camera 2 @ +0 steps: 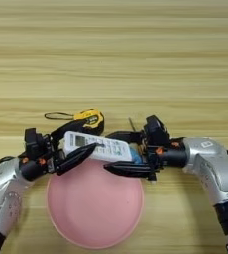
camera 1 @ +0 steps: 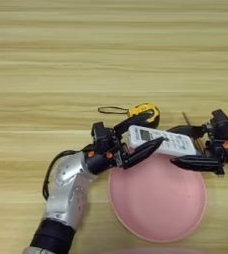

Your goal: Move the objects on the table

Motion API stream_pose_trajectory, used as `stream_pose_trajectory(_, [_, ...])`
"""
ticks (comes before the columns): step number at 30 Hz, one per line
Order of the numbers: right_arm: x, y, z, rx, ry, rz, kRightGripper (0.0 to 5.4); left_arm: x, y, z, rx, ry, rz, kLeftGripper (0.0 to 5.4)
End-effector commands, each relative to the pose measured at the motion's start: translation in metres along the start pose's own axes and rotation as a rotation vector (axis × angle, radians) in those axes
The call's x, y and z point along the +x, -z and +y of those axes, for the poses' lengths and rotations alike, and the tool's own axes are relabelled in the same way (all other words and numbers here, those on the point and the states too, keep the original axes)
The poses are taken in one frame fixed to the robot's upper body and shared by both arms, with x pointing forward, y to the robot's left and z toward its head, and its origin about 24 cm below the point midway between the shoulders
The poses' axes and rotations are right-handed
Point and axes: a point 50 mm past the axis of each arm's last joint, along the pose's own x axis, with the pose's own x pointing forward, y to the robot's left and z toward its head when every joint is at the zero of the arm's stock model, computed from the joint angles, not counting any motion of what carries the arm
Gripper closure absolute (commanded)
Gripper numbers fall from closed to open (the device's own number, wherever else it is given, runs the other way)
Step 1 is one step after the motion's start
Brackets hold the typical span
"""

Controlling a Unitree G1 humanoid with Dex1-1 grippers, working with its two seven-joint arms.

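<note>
The white remote [camera 1: 161, 140] hangs over the far rim of the pink bowl [camera 1: 158, 201], gripped at its screen end between the parted fingers of the left gripper [camera 1: 141, 134]. The right gripper [camera 2: 123, 151] meets its other end with fingers spread around it; whether they press on it I cannot tell. The tape measure [camera 1: 144, 112] lies just behind, untouched on the worktop [camera 1: 111, 49], so it seems yet to be moved. Plank grain runs across the light wood.

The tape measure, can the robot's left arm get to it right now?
Probably not easily. The left end effector has its fingers around the white remote, and the tape measure sits just behind them. The remote would have to go down first.
</note>
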Motion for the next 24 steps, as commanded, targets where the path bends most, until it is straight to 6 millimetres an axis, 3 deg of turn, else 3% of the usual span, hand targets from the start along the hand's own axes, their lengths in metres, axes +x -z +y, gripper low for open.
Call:
stream_pose_trajectory(1, [0.0041, -0.0093, 0.0002, -0.035, -0.027, -0.016, 0.18, 0.0001, 0.0002, 0.0021, 0.012, -0.004, 0.016, 2.30])
stream_pose_trajectory(24, [0.0034, -0.0098, 0.0019, -0.039, -0.017, -0.016, 0.00, -0.0017, 0.0016, 0.0007, 0.011, 0.004, 0.040, 2.37])
